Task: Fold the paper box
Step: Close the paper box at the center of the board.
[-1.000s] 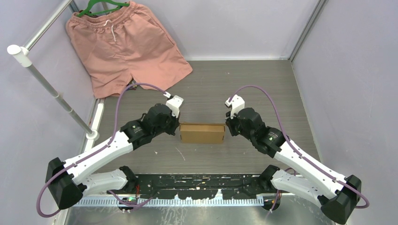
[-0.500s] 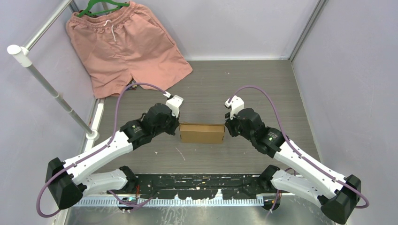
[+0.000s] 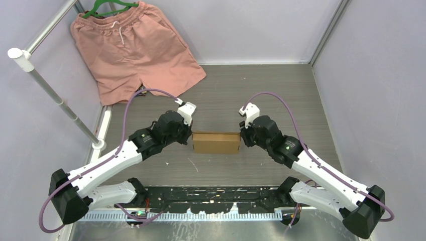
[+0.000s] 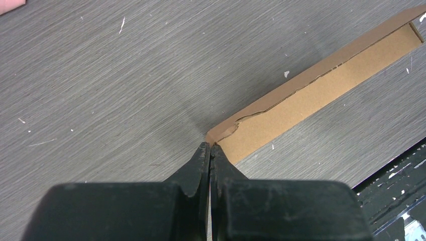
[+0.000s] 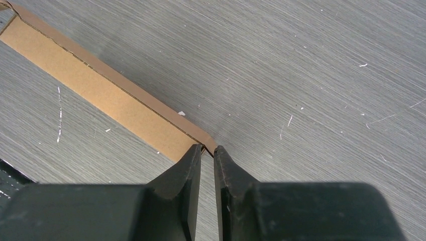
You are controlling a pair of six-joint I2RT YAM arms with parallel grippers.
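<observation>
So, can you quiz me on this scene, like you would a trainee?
1. True or false: the pink shorts lie on top of the cardboard box.
2. Whose fingertips show a narrow gap? A) left gripper B) right gripper C) neither
3. Fill in: the box lies ___ the two grippers.
Key: 1 false; the shorts are apart, at the far left corner. 2 B; the left is shut. 3 between, one gripper at each end.

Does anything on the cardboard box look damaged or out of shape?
Yes. The paper box has a ragged, split-looking edge and a crumpled corner right at the left gripper. Its other end looks straight.
</observation>
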